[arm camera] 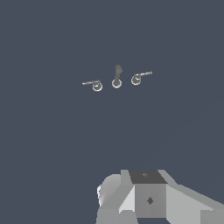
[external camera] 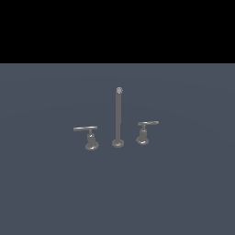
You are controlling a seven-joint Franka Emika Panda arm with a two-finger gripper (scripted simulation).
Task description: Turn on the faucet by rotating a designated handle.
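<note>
The faucet stands on the grey floor in the middle of the exterior view, with a tall thin spout [external camera: 118, 117] on a round base. The designated handle [external camera: 91, 137] is at the exterior view's left of the spout; its long flat lever bar [external camera: 85, 129] points to the left. The smaller handle [external camera: 143, 134] with the shorter lever stands on the spout's right. In the wrist view the set is small and far off: designated handle [arm camera: 94, 84], spout [arm camera: 117, 78], smaller handle [arm camera: 139, 78]. No gripper fingers show in either view.
A grey blocky part of the arm [arm camera: 148, 197] fills the lower edge of the wrist view. The flat grey floor [external camera: 117, 193] surrounds the faucet, and nothing else stands on it.
</note>
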